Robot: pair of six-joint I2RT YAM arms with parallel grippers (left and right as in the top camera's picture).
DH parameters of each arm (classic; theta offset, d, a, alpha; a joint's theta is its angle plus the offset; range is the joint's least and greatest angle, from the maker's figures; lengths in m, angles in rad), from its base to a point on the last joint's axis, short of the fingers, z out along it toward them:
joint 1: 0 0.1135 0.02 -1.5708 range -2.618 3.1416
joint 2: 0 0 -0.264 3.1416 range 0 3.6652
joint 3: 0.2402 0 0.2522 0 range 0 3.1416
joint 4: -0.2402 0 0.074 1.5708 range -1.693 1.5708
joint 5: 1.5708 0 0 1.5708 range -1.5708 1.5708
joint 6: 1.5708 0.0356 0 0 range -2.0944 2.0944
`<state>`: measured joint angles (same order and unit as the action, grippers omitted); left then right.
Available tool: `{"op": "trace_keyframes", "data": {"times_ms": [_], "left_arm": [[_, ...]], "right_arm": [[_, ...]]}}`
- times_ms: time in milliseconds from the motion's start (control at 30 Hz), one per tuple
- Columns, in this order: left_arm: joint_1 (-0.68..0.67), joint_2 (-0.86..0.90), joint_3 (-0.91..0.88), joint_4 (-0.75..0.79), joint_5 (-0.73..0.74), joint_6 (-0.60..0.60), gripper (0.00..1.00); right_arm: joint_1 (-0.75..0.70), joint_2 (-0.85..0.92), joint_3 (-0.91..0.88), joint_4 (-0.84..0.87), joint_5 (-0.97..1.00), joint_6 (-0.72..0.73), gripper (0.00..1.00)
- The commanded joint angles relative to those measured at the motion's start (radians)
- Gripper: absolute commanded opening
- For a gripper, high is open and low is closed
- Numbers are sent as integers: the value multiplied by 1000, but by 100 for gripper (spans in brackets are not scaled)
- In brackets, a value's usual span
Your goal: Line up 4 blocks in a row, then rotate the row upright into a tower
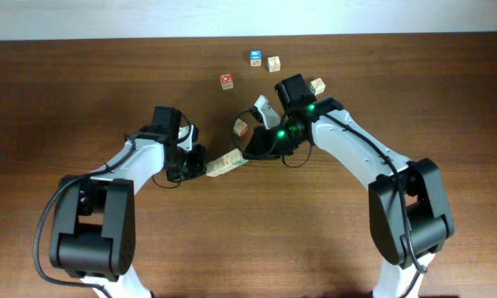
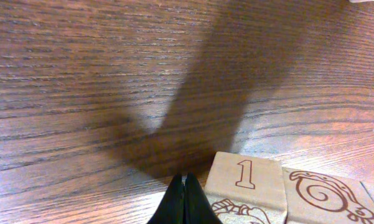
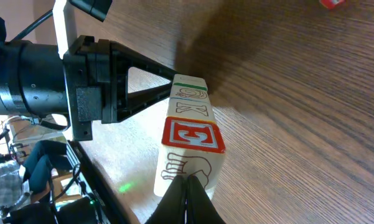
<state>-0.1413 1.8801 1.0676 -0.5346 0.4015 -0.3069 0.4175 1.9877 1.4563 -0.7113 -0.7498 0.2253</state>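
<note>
A short row of pale wooden letter blocks (image 1: 227,164) lies touching end to end at the table's middle, slanted. In the right wrist view the row (image 3: 193,106) shows a hand print on its near end, a red-framed C on top, then an X. My right gripper (image 3: 188,183) is shut, its tips against that near end face (image 1: 250,154). My left gripper (image 1: 203,168) is shut with nothing in it, at the row's other end (image 3: 170,87). Its tips (image 2: 185,186) sit just left of the block printed "1" (image 2: 246,180), beside a swirl-printed block (image 2: 327,196).
Loose cubes lie beyond the arms: a red-faced one (image 1: 226,80), a blue-faced one (image 1: 255,57), a pale one (image 1: 274,64), another pale one (image 1: 317,85) by the right wrist, and one (image 1: 241,127) just behind the right gripper.
</note>
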Motion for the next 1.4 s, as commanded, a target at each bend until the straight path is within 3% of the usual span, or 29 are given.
{"op": "trace_keyframes", "data": {"times_ms": [0, 1000, 1200, 1367], "left_arm": [[-34, -5, 9, 11, 175, -3, 0], [-32, -5, 9, 2, 174, -3, 0], [-27, -5, 9, -42, 103, -3, 0], [100, -5, 9, -107, -164, -71, 0]], "right_arm": [[76, 11, 3, 12, -1, 19, 4], [105, 16, 3, 116, 196, 132, 4], [105, 16, 3, 141, 224, 132, 4], [105, 16, 3, 151, 224, 132, 4]]}}
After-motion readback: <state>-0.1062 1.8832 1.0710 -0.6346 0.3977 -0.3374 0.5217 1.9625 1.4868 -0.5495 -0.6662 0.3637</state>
